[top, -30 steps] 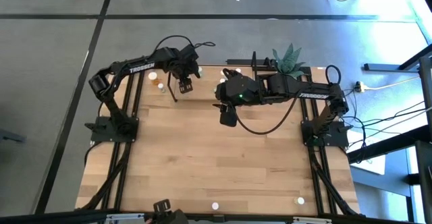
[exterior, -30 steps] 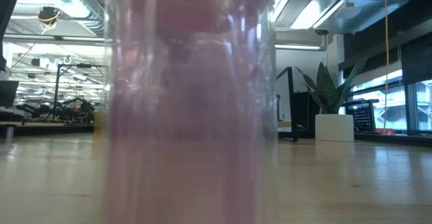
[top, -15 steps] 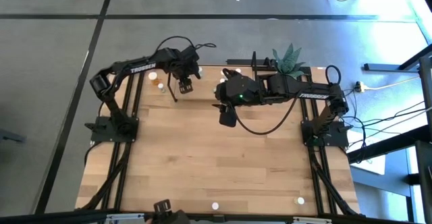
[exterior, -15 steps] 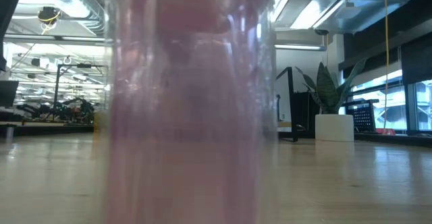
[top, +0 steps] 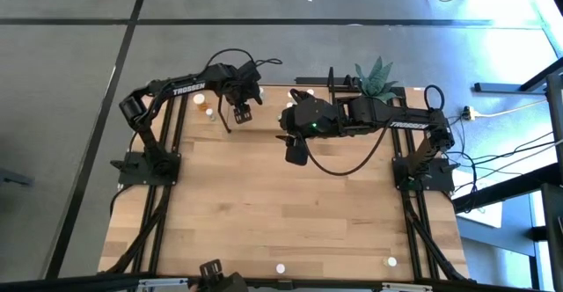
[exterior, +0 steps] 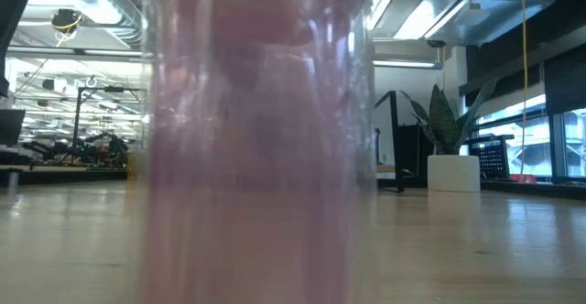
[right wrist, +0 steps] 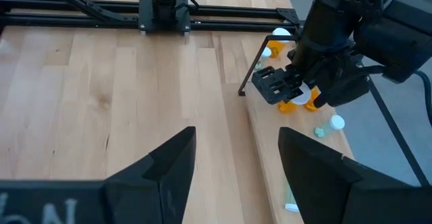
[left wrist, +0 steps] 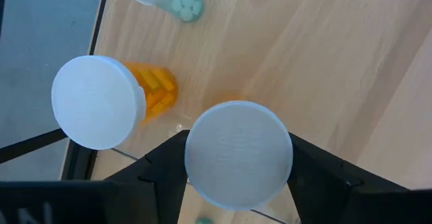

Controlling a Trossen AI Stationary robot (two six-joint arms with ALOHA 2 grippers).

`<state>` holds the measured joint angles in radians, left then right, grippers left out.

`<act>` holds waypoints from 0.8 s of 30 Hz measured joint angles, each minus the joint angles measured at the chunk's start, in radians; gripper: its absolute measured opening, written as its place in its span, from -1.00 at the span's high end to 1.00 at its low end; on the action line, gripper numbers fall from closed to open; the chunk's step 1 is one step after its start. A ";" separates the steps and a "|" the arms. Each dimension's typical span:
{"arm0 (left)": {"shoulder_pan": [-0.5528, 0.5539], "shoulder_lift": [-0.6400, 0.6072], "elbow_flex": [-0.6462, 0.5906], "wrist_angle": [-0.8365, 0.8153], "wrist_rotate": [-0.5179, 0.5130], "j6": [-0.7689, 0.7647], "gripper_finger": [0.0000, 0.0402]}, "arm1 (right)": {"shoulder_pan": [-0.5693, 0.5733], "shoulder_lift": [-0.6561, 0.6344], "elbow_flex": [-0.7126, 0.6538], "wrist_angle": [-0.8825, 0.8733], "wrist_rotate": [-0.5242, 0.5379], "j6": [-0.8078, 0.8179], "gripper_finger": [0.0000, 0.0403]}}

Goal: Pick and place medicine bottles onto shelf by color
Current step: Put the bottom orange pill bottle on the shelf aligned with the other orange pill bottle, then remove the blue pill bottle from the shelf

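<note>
A blurred pink translucent bottle (exterior: 256, 157) stands right before the low camera on the light wooden worktop (top: 281, 213). Right gripper (right wrist: 236, 163) hovers mid-worktop, fingers parted, holding nothing. At the far edge, left gripper (left wrist: 237, 158) grasps a white-capped bottle (left wrist: 237, 153) over the shelf board (right wrist: 270, 150), beside an orange white-capped bottle (left wrist: 108, 101).

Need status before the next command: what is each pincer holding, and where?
Left pincer flanks a white-capped bottle at its cap; grip uncertain. Right pincer holds nothing.
</note>
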<state>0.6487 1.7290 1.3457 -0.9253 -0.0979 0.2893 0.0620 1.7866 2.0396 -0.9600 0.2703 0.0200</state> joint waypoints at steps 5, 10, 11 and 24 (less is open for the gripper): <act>-0.001 0.000 0.000 0.000 -0.021 -0.012 -0.24 | 0.000 0.000 0.000 0.000 0.000 0.001 -0.06; -0.012 0.000 0.000 -0.001 -0.065 -0.020 -0.48 | 0.000 0.000 0.000 0.000 0.000 0.001 -0.06; -0.015 0.000 0.000 -0.001 -0.076 -0.022 -0.52 | 0.000 0.000 0.000 0.000 0.000 0.001 -0.06; -0.077 -0.041 0.105 -0.009 -0.103 -0.046 -0.66 | 0.000 0.000 0.000 0.000 -0.001 0.000 -0.06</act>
<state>0.5712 1.6885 1.4508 -0.9344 -0.2005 0.2432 0.0620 1.7866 2.0396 -0.9601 0.2695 0.0200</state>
